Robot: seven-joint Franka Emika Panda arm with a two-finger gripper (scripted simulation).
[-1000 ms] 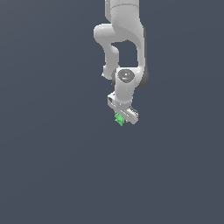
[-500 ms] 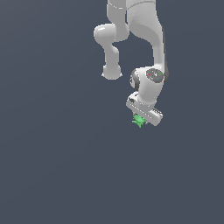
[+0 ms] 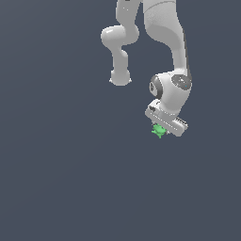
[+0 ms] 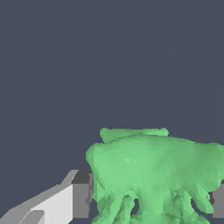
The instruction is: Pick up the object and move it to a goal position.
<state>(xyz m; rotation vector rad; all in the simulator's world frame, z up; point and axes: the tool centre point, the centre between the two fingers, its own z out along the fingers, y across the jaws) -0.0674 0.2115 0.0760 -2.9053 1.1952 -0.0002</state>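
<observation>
The object (image 3: 158,130) is a small bright green jagged lump held under the white arm's hand in the exterior view. In the wrist view the object (image 4: 153,175) fills the space between the two fingers, one grey-tipped finger (image 4: 81,194) pressing its side and the other just showing at the frame edge. My gripper (image 3: 161,130) is shut on the object and hangs above the dark grey floor, right of the exterior view's middle.
The white arm's links (image 3: 160,42) reach down from the top of the exterior view. The plain dark grey ground (image 3: 61,179) spreads all around with no other objects in sight.
The gripper, with the green object in it, has travelled steadily toward the exterior view's right and slightly lower. The arm's forearm has swung the same way.
</observation>
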